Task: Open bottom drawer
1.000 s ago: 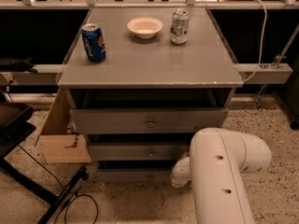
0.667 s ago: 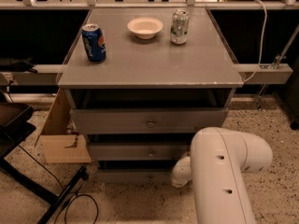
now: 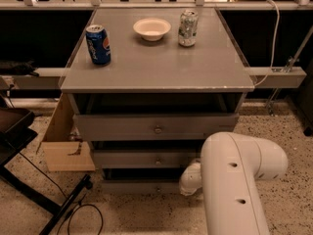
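Observation:
The grey cabinet (image 3: 156, 72) has three drawer fronts stacked below its top. The bottom drawer (image 3: 139, 186) is the lowest and narrowest front, close to the floor, with a small knob near its middle. It sits about flush under the middle drawer (image 3: 142, 158). My white arm (image 3: 234, 180) rises from the bottom right. My gripper (image 3: 190, 181) is at the arm's far end, low down at the right end of the bottom drawer's front, mostly hidden by the arm.
On the cabinet top stand a blue Pepsi can (image 3: 98, 44), a white bowl (image 3: 152, 29) and a silver-green can (image 3: 188, 28). The top drawer (image 3: 156, 126) stands slightly out. A cardboard box (image 3: 66, 146) and black stand legs with a cable (image 3: 58, 204) lie at the left.

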`<control>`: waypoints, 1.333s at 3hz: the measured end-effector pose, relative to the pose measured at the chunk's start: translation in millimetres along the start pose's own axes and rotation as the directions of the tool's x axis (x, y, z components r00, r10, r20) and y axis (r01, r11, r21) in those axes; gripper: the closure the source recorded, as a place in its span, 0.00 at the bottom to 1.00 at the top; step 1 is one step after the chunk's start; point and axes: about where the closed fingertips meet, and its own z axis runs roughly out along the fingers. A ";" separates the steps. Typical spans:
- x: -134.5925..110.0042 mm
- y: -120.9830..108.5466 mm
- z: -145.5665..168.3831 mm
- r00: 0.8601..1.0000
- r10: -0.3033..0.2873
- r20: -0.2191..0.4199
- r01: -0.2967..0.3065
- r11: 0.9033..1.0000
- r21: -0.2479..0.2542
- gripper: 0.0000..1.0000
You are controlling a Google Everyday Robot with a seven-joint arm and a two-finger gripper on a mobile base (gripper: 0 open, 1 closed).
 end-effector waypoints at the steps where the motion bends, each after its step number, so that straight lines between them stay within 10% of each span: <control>1: -0.5 -0.8 -5.2 1.000 0.000 0.000 0.000 1.000 0.000 1.00; 4: 12.0 15.3 -18.3 1.000 -0.011 -0.027 0.009 0.999 -0.046 1.00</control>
